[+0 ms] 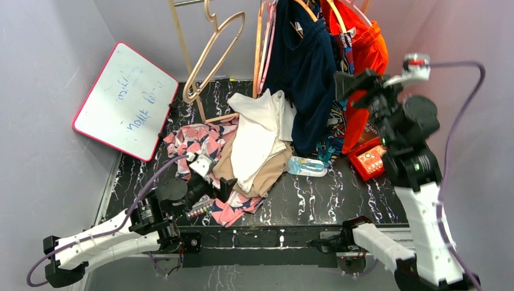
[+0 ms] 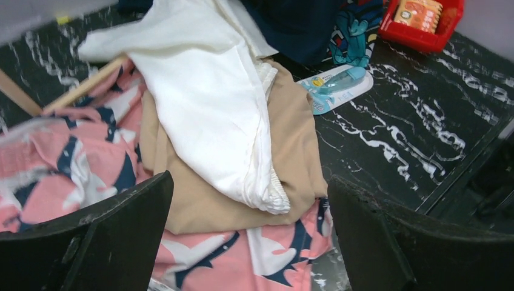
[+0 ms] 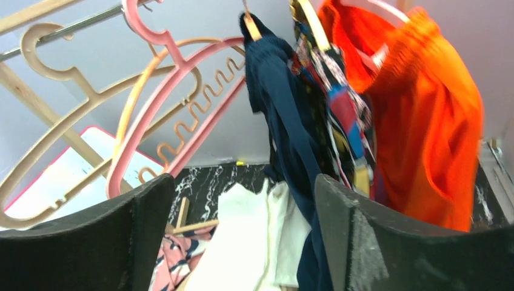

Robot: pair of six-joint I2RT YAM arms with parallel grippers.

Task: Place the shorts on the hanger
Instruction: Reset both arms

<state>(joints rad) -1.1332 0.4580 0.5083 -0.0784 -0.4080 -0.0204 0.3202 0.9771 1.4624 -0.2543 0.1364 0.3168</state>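
The dark navy shorts (image 1: 306,79) hang at the back of the booth, draped over an orange-tan hanger (image 1: 307,8) whose end shows above them. In the right wrist view the shorts (image 3: 285,121) hang from that hanger's tip (image 3: 248,24). My right gripper (image 1: 340,85) is raised just right of the shorts, open and empty; the shorts' lower part lies by its right finger (image 3: 376,242). My left gripper (image 1: 212,185) is low over the clothes pile, open and empty (image 2: 248,236).
Orange shorts (image 1: 367,54) and comic-print shorts (image 1: 342,48) hang right of the navy ones. A pale beige hanger (image 1: 212,51) and a pink hanger (image 3: 176,79) hang at the left. White, tan and pink-patterned clothes (image 1: 254,151), a whiteboard (image 1: 124,100), a red box (image 1: 370,160) and a blue packet (image 1: 306,165) lie on the table.
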